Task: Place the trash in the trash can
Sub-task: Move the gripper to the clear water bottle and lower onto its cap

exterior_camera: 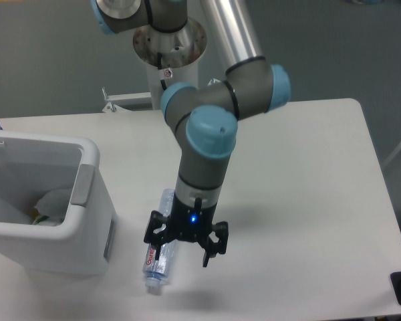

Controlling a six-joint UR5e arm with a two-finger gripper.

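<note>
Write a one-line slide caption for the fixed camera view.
Open claw low over the crushed plastic bottle lying on the table, white trash bin alongside already holding a crumpled wrapper.

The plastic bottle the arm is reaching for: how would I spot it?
Start at the big white bin on the table's left. Right of it, under the open gripper, lies a crushed clear bottle with a pink-purple label and a white cap pointing toward the near edge.
</note>
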